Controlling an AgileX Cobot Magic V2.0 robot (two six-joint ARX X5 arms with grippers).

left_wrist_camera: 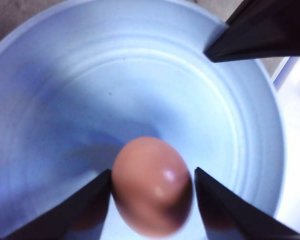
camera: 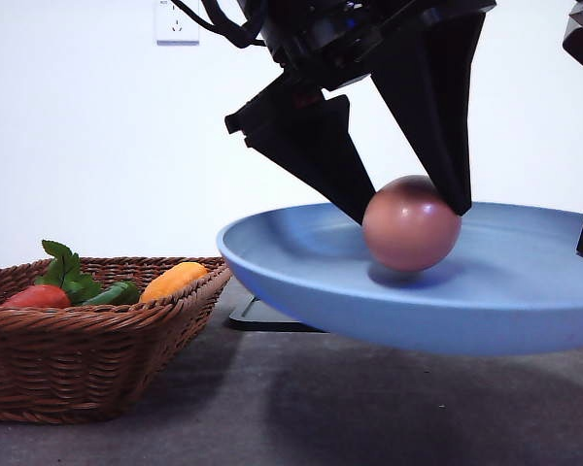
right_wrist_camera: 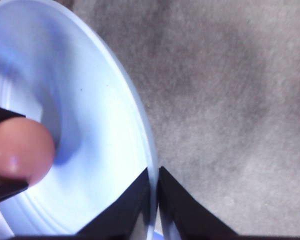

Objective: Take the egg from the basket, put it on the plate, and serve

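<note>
The table (camera: 126, 442) is a grey, mottled surface. The basket (camera: 78, 374), brown woven wicker, rests on it at the left of the front view and holds a red item (camera: 37, 297), green leaves (camera: 66, 272) and an orange-yellow vegetable (camera: 173, 281). A flat black tray (camera: 257, 318) lies on the table just behind the basket's right end.

The plate (camera: 301, 282), round and light blue, is raised clear of the table and casts a shadow below. The right gripper (right_wrist_camera: 154, 192) is clamped on the plate's rim, one finger inside the rim and one outside, as the right wrist view shows.

The left gripper (camera: 413, 209) reaches down into the plate from above. Its two black fingers (left_wrist_camera: 230, 210) stand on opposite sides of the egg (camera: 411, 223) and touch it; the gripper is closed on the egg. The egg, brownish-pink and smooth, sits over the plate's inner surface near the middle. Whether it rests on the plate cannot be told.
</note>
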